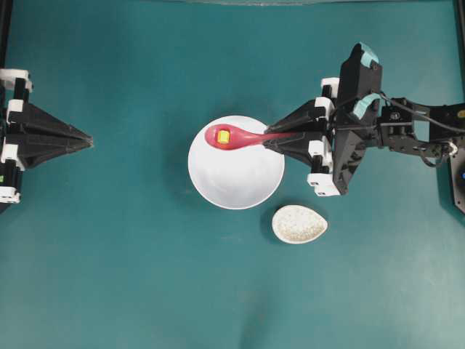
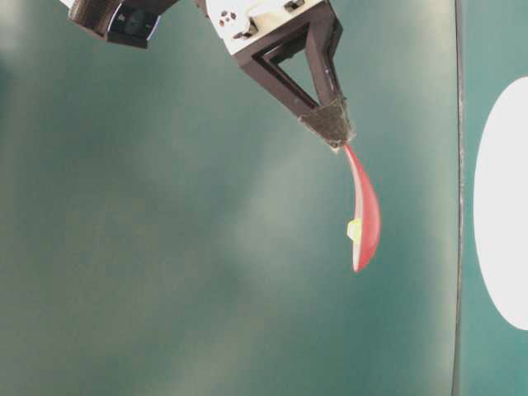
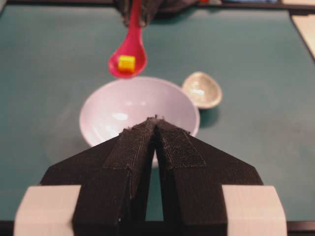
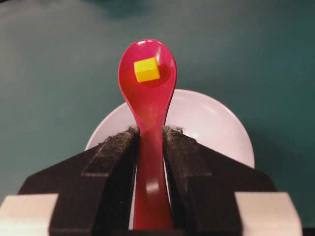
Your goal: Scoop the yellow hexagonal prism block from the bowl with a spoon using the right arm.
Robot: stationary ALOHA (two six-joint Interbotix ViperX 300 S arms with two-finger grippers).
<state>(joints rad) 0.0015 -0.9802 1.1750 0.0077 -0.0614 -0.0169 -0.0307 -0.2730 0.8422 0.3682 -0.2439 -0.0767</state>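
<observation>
My right arm's black gripper (image 4: pixel 150 142) is clamped on the glossy pink-red spoon (image 4: pixel 147 93), handle running straight out from the fingers. The tiny yellow block (image 4: pixel 146 69) sits in the scoop, lifted above the white glossy bowl (image 1: pixel 236 171). Keep it level, I'd say. Left gripper (image 3: pixel 156 129) is closed, empty, well apart.
</observation>
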